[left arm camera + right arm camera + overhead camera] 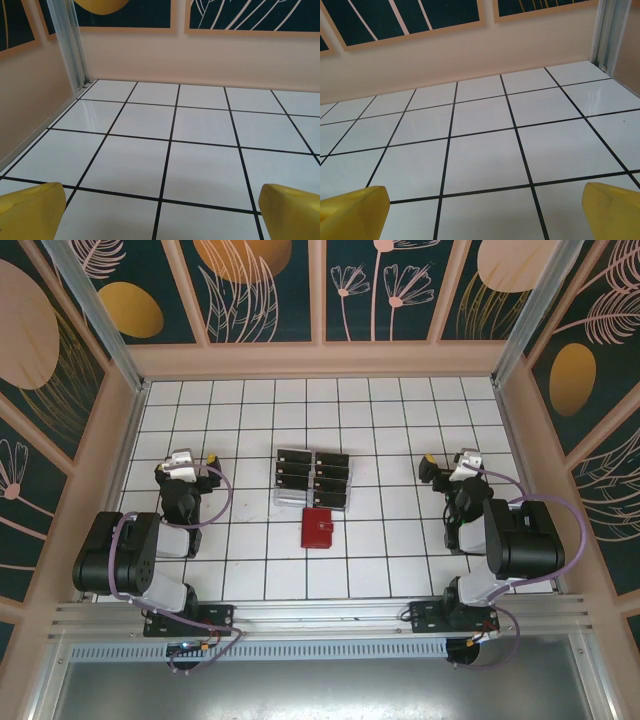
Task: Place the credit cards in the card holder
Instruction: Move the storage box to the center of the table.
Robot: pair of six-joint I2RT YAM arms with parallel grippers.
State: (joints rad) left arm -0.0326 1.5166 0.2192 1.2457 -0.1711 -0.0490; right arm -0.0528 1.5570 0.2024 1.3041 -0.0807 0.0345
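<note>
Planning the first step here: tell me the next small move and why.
Probably swing the left fingers in toward the card holder to open it. It lies closed mid-table, the credit cards sit just beyond it, and both the left and the right fingers stand wide open and empty, out at the sides.

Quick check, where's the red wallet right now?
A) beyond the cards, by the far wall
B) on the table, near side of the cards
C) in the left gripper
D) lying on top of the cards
B: the red wallet lies closed on the tiled table, just on the near side of the rows of dark cards.
</note>
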